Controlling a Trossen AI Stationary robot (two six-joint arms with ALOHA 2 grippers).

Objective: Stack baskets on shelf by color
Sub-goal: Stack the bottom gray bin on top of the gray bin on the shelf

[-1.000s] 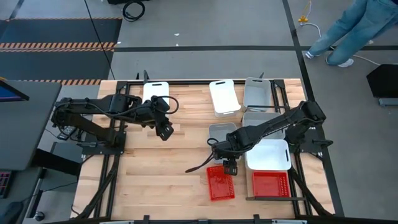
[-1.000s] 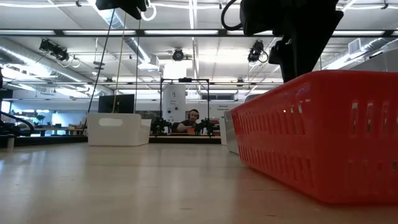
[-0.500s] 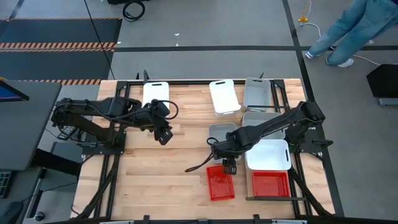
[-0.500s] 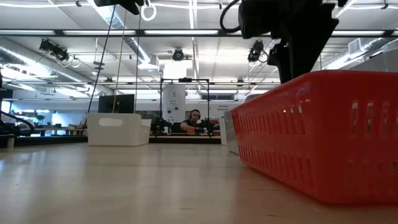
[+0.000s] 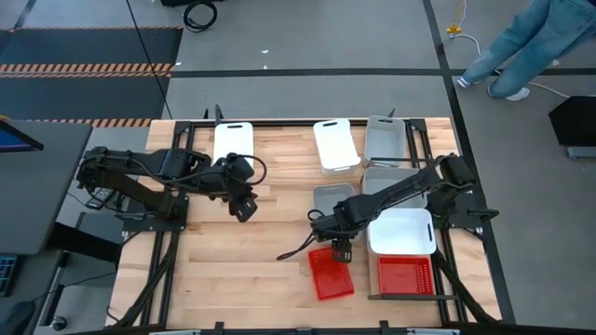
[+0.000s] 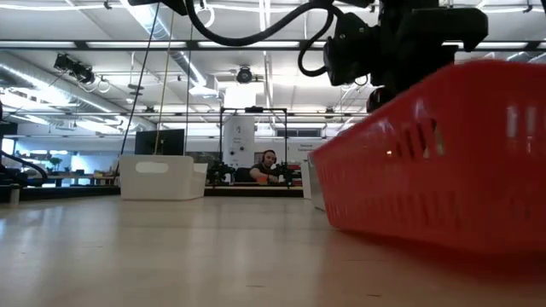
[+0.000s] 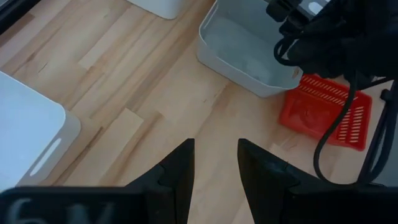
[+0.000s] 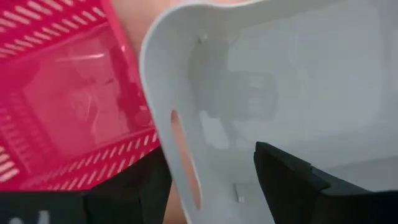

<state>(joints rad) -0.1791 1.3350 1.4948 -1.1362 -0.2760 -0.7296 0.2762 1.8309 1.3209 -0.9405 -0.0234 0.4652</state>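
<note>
A red mesh basket (image 5: 331, 275) lies near the table's front edge, and a light grey basket (image 5: 332, 197) stands just beyond it. My right gripper (image 5: 341, 247) points down between the two. It is open, and its fingers straddle the grey basket's near end wall (image 8: 180, 124), the one with the handle slot. One finger is inside the grey basket and the other is on the red basket's side. My left gripper (image 5: 246, 210) hangs open over bare wood at the left, holding nothing. The shelf is at the table's right side. My right gripper comes from above, pointing down. Its outer finger (image 8: 146, 186) stands at the red basket's far end rim (image 8: 134, 146), and the gripper hides whether they touch. The red basket (image 6: 444, 162) sits tilted, its far end on the table and its near end raised.
Two white baskets (image 5: 234, 141) (image 5: 336, 144) and a grey one (image 5: 386, 140) stand along the far edge. Another grey (image 5: 382, 177), a white (image 5: 401, 231) and a red basket (image 5: 405, 274) line the right side. A person stands beyond the far right corner.
My right gripper has gone down onto the grey basket's near end wall. The red basket has tipped: its near end has risen while its far end has stayed on the table.
</note>
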